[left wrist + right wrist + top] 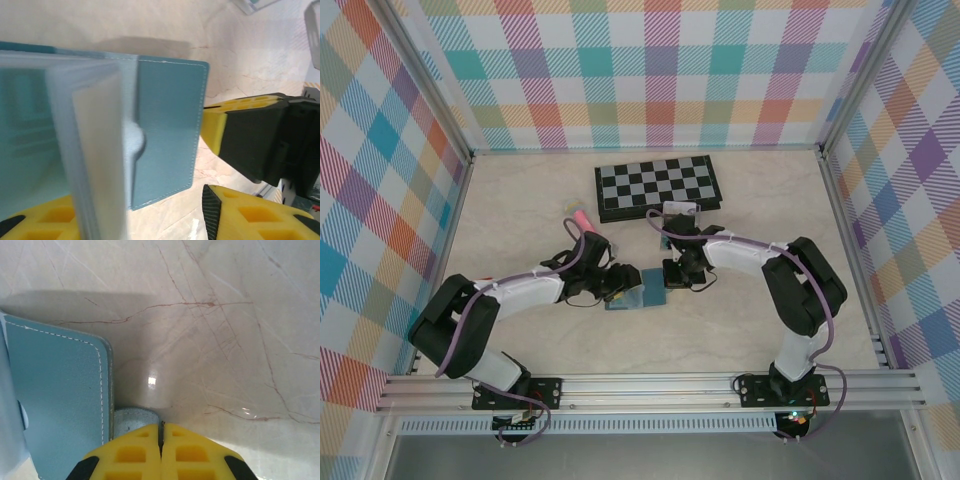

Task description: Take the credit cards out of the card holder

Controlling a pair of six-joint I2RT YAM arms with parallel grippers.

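Judging by how it lies, the card holder is light and floppy. It is open like a book near the middle of the surface, with its stitched cover flat and its clear sleeves standing up. The credit cards, blurred here, seem to sit inside those sleeves. They should be thin, stiff and slick, so best pinched at an exposed edge and drawn straight out along the pocket. The left gripper has its jaws apart astride the sleeves, clamping nothing that I can see. The right gripper is closed, tips down at the snap tab on the holder's right edge. It is probably pinning the holder, which could otherwise slide or lift.
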